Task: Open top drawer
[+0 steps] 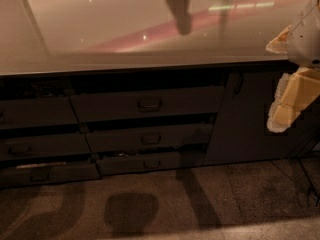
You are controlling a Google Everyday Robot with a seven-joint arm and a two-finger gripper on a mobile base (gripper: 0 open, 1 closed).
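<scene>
The top drawer (115,106) is the widest dark grey front in the middle stack under the counter, with a small bail handle (149,104) at its centre. Its front stands out further than the two narrower fronts below it, and a dark gap shows above it. My gripper (292,99), white with pale yellow parts, hangs at the right edge of the view. It is in front of the cabinet door, well to the right of the drawer handle and well above it, touching nothing.
A glossy pale countertop (125,29) runs across the top. Two shallower drawers (150,139) sit below the top one, and another stack (40,144) lies to the left. A tall plain cabinet door (245,119) stands to the right. Speckled floor (165,204) carries shadows.
</scene>
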